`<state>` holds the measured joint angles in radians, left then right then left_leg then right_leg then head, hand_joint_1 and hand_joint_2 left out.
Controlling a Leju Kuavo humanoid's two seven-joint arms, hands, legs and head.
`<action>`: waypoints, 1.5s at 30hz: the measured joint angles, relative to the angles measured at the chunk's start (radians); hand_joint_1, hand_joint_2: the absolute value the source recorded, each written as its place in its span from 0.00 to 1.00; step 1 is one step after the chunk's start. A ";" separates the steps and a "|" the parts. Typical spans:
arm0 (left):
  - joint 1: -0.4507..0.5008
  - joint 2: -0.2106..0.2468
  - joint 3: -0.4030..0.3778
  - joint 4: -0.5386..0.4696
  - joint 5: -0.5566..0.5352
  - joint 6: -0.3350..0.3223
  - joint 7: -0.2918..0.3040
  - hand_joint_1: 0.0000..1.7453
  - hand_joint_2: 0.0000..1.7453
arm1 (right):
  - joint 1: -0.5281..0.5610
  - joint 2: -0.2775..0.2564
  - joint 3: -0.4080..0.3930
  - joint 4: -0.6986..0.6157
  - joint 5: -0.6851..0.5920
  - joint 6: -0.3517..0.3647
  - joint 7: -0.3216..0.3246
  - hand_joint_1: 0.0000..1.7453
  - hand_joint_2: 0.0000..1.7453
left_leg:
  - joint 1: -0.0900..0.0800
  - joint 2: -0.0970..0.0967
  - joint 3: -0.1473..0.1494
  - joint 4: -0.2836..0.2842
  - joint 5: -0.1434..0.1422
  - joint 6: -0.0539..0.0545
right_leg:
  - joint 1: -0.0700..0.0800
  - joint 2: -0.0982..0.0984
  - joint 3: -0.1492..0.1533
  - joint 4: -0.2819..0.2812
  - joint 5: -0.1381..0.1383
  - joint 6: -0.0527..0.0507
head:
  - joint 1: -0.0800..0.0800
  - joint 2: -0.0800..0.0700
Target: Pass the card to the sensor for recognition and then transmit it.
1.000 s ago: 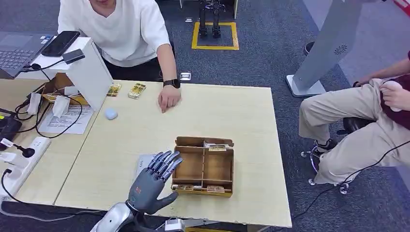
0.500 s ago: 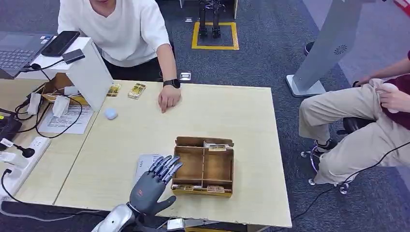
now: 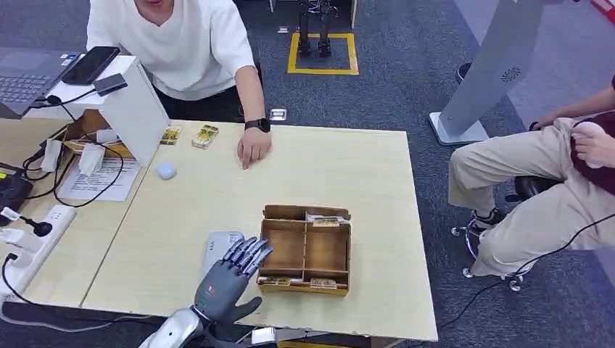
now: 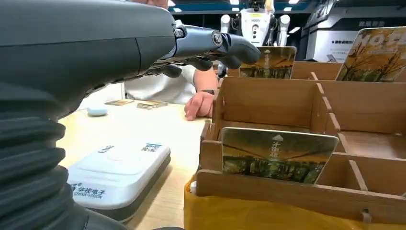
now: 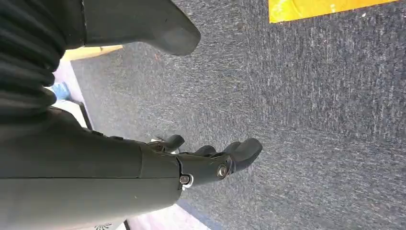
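While my left hand (image 3: 230, 279) hovers above the table's near edge with its fingers spread and nothing in them, I note it sits between the card reader (image 3: 220, 247) and the wooden divided box (image 3: 307, 249), fingertips at the box's left edge. From the left wrist view, the same hand (image 4: 206, 45) extends flat and empty above both items.

The task card (image 4: 277, 154) stands upright in the box's near slot, leaning against the front wall with its printed face toward my wrist camera; I judge it is stored on edge so that fingers can pinch its exposed top. In the head view it appears as a thin strip along the near wall (image 3: 300, 282). Further cards stand in the far compartments (image 4: 268, 61).

The white reader (image 4: 115, 171) lies flat just beside the box, apparently so a lifted card needs only a short sideways carry to reach it.

My right hand (image 5: 210, 160) hangs over the carpeted floor, fingers loosely curled and holding nothing, clear of the work.

A person in a white shirt sits across the table (image 3: 341, 159), one hand (image 3: 253, 148) resting on its far edge, presumably placed to receive the card after reading.

The card is not yet grasped; the pick-up is the step in hand.
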<state>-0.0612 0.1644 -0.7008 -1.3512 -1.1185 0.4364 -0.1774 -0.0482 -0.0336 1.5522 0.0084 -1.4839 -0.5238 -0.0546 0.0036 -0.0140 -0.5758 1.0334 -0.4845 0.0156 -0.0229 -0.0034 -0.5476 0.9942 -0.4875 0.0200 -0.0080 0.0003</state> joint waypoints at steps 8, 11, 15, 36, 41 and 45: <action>0.005 0.000 0.000 0.000 0.029 0.005 -0.032 0.00 1.00 | 0.000 0.000 0.000 0.000 0.000 0.000 0.000 0.00 1.00 | 0.000 0.000 0.000 0.000 0.000 0.000 | 0.000 0.000 0.000 0.000 0.000 0.000 | 0.000 0.000; 0.005 -0.002 0.000 0.000 0.026 0.005 -0.032 0.00 1.00 | 0.000 0.000 0.000 0.000 0.000 0.000 0.000 0.00 1.00 | 0.000 0.000 0.000 0.000 0.000 0.000 | 0.000 0.000 0.000 0.000 0.000 0.000 | 0.000 0.000; 0.001 -0.017 0.000 0.000 0.016 0.003 -0.018 0.00 1.00 | -0.001 0.000 0.000 0.000 0.000 0.000 0.000 0.00 1.00 | 0.000 0.000 0.000 0.000 0.000 0.000 | 0.000 0.000 0.000 0.000 0.000 0.000 | 0.000 0.000; -0.056 -0.098 0.000 0.031 0.122 -0.021 -0.040 0.00 1.00 | -0.007 -0.003 0.005 0.000 0.031 0.015 0.006 0.00 1.00 | 0.000 0.000 0.000 0.000 0.000 0.000 | 0.000 0.000 0.000 0.000 0.000 0.000 | 0.000 0.000; -0.061 -0.113 0.000 0.063 0.138 -0.026 -0.040 0.00 1.00 | -0.010 -0.004 0.005 0.000 0.040 0.017 0.006 0.00 1.00 | 0.000 0.000 0.000 0.000 0.000 0.000 | 0.000 0.000 0.000 0.000 0.000 0.000 | 0.000 0.000; -0.064 -0.118 0.000 0.079 0.140 -0.027 -0.040 0.00 1.00 | -0.011 -0.004 0.005 0.000 0.042 0.016 0.006 0.00 1.00 | 0.000 0.000 0.000 0.000 0.000 0.000 | 0.000 0.000 0.000 0.000 0.000 0.000 | 0.000 0.000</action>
<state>-0.1249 0.0465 -0.7008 -1.2726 -0.9789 0.4093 -0.2174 -0.0588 -0.0374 1.5568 0.0084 -1.4424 -0.5074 -0.0481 0.0035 -0.0140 -0.5760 1.0334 -0.4847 0.0154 -0.0229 -0.0033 -0.5479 0.9942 -0.4875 0.0199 -0.0080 0.0000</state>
